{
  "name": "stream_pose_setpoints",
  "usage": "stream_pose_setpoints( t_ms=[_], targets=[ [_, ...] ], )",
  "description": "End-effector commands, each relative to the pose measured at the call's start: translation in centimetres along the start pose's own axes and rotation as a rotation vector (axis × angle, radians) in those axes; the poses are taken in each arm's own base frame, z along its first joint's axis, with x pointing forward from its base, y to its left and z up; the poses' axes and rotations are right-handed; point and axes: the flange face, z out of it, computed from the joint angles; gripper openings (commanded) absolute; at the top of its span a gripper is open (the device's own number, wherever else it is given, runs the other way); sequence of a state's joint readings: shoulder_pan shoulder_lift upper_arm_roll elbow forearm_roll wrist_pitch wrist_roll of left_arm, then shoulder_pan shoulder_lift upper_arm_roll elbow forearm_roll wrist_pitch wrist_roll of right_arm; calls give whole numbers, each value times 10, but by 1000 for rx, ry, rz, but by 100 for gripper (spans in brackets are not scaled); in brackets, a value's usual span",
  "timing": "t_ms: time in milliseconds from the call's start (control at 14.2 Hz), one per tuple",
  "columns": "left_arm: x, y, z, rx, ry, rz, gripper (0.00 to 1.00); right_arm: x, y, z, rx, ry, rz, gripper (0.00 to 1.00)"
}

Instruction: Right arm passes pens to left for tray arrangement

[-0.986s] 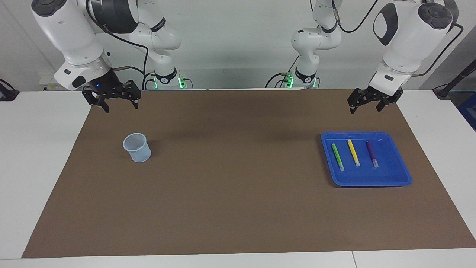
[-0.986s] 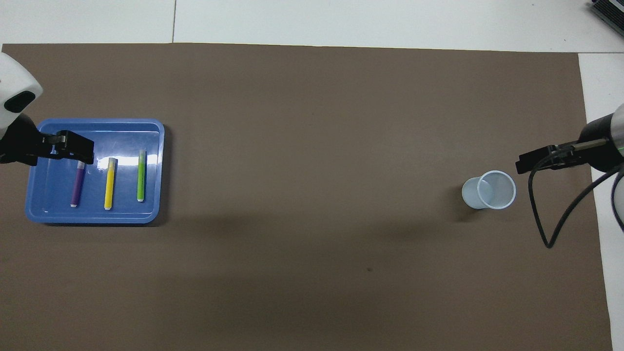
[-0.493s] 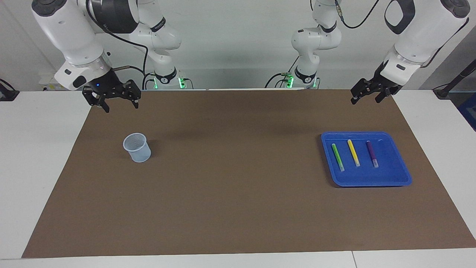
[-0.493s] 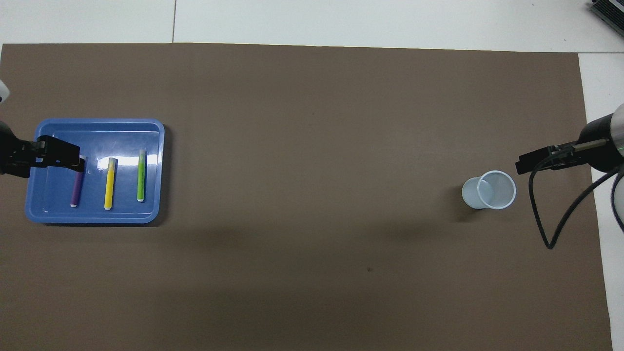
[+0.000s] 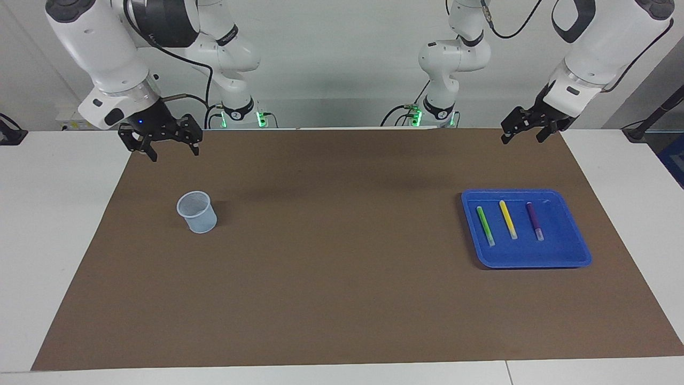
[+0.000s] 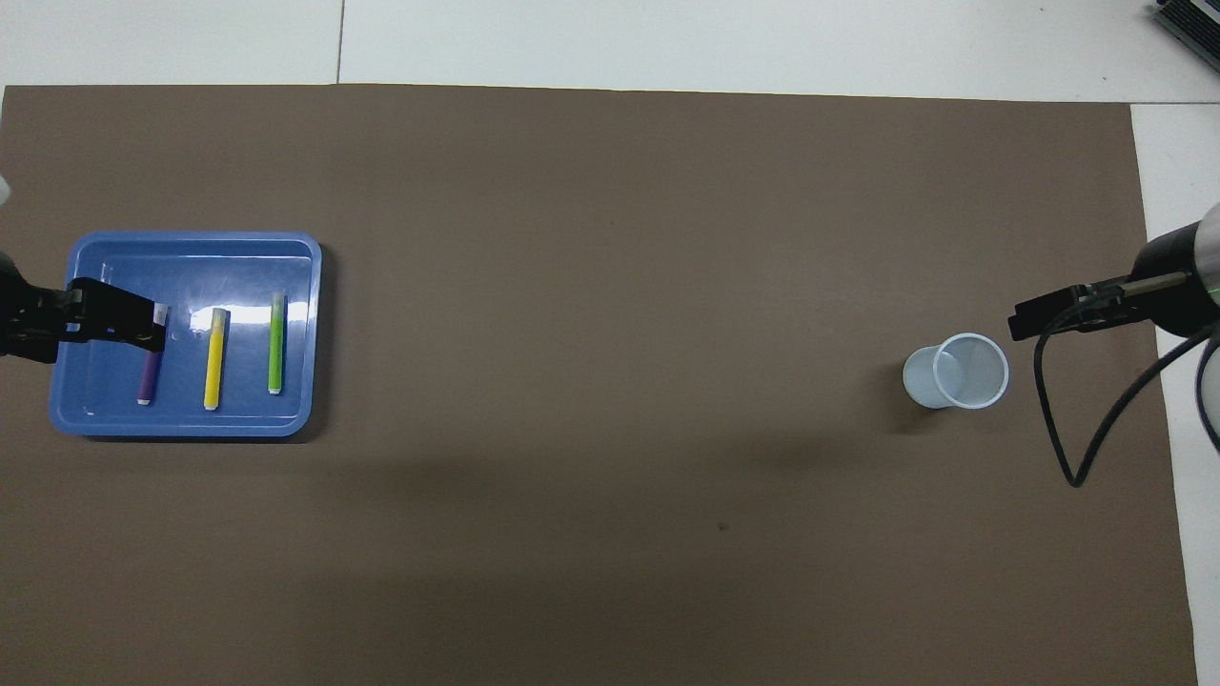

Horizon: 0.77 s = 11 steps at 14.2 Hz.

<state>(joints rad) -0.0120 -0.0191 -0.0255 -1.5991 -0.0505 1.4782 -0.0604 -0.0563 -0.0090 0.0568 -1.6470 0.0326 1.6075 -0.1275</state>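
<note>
we see a white counter (image 5: 59,224) made of panels, their seams showing along the edge farthest from the robots. a large brown mat (image 5: 331,256) covers most of it, leaving white margins at both ends. at the robots' end rises a plain pale wall (image 5: 342,64), evenly lit, with soft shadows falling across the mat. small green lights (image 5: 260,118) glow low against the wall near the middle of the counter. a dark object (image 5: 10,133) sits at the counter's edge toward the right arm's end; a dark slanted bar (image 5: 660,115) and something blue (image 5: 674,160) show past the left arm's end.
</note>
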Motion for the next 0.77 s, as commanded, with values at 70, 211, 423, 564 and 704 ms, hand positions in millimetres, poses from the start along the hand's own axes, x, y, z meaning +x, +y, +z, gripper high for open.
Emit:
stream_pose_setpoints(
  t_ms=[70,211,423,564,704],
  targets=[
    [-3,3,-8,57,11,15,100,-8,-1,-7,10,17,-11,100],
    [-3,1,-11,69,18,12,100,-8,-1,-7,10,15,-13,100],
    [-2,-1,-14,68,23,7,100,-8,-1,-7,10,15,-13,100],
    [-1,-1,-14,63,23,6,100,-8,-1,-7,10,15,-13,100],
    [-1,0,-14,62,24,8,100,-9,-1,-7,8,15,-13,100]
  ],
)
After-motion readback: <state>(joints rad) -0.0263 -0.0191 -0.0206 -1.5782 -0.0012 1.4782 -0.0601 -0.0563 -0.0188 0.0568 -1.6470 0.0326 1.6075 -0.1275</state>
